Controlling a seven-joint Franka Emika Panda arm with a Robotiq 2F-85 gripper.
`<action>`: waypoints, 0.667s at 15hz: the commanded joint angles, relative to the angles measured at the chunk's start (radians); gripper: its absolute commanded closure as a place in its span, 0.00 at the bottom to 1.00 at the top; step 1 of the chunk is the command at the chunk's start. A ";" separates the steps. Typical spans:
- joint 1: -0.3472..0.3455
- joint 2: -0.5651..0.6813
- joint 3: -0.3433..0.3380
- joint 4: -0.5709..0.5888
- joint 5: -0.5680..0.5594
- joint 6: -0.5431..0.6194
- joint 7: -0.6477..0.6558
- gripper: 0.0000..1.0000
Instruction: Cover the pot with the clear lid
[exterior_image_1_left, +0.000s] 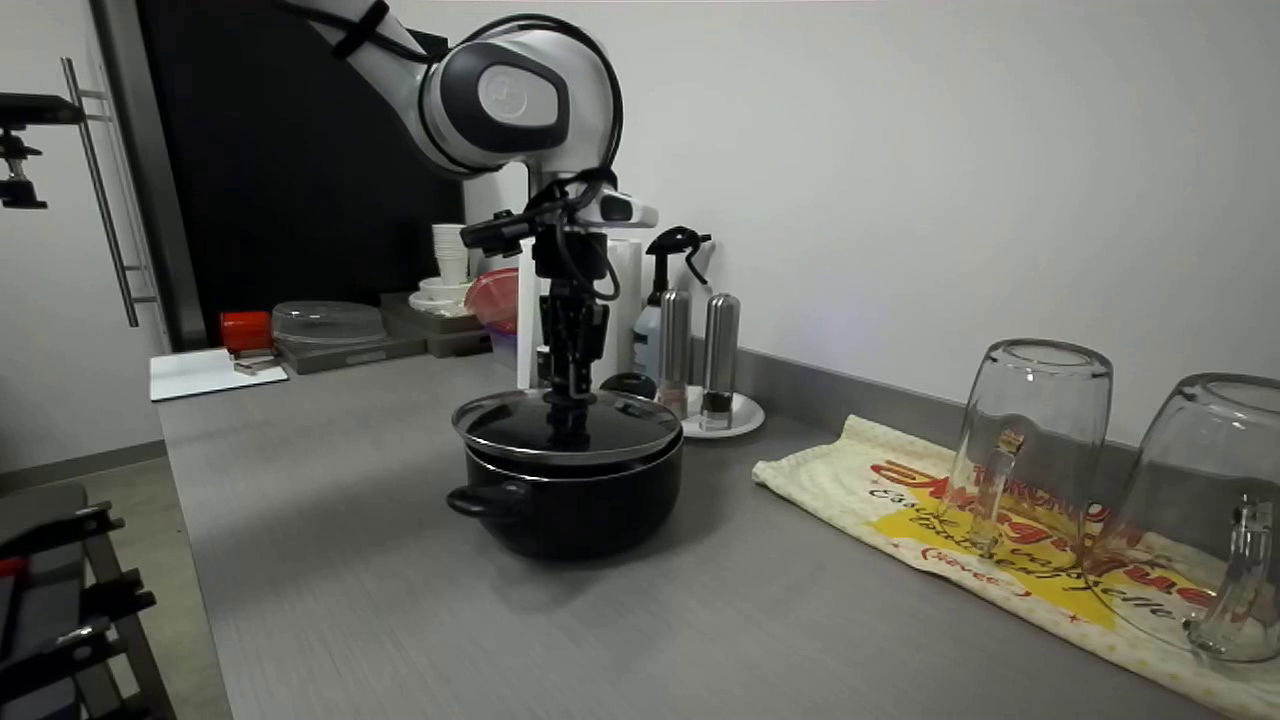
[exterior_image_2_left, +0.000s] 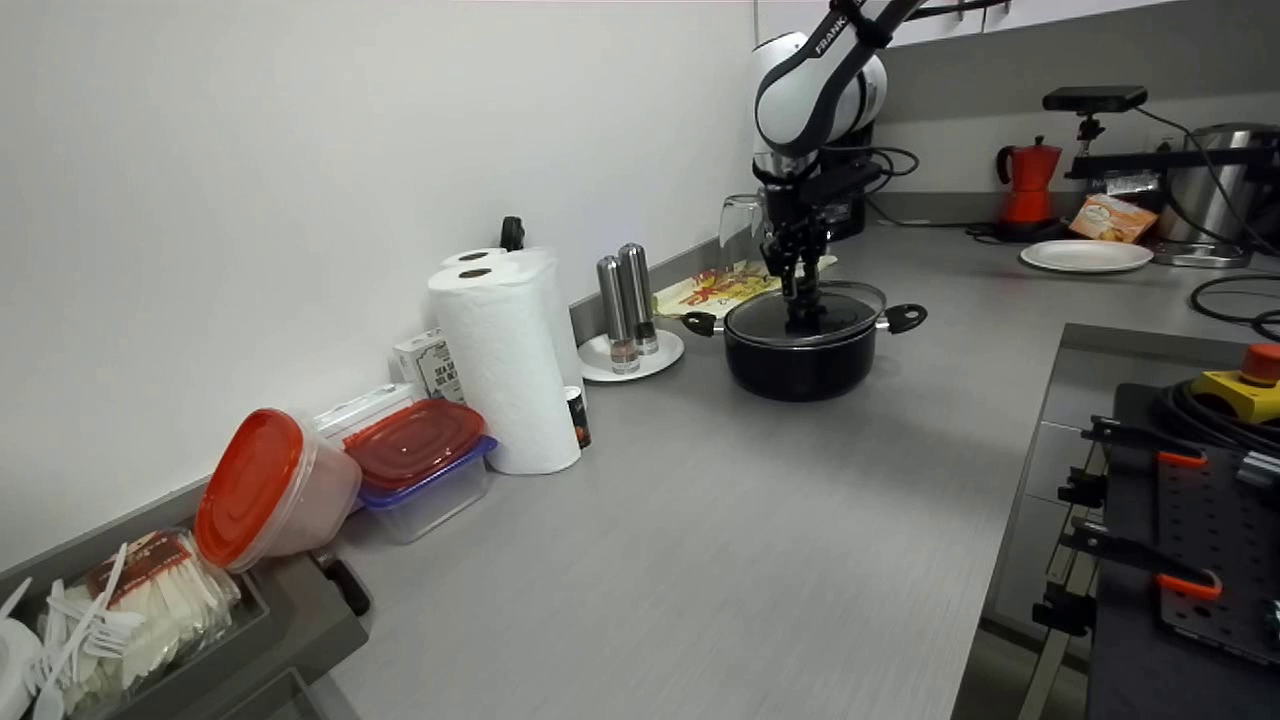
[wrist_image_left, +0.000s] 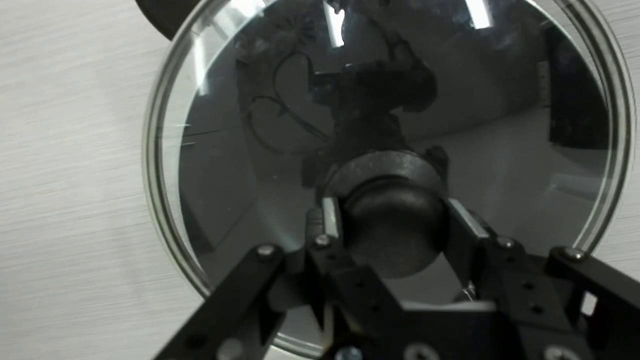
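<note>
at the left in an exterior view, one stubby side handle juts from the pot; over the pot's mouth sits the clear lid, looking slightly off to the left with a dark gap below its front edge, so probably not fully seated, though whether it touches the pot i can't tell. above the pot's middle the gripper pinches the lid's dark knob, its jaws only as far apart as the knob is wide. the glass should be stiff, a bit heavy, slick and breakable; the knob is the place to hold, squarely, with the lid let down level. behind the pot and to its right stand two metal grinders, and farther right of it, well apart, two upturned glass mugs
</note>
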 joint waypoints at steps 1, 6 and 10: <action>0.007 -0.022 -0.012 -0.019 0.010 0.022 0.003 0.74; 0.014 -0.023 -0.025 -0.034 -0.003 0.081 0.023 0.74; 0.010 -0.023 -0.023 -0.045 0.015 0.102 0.025 0.74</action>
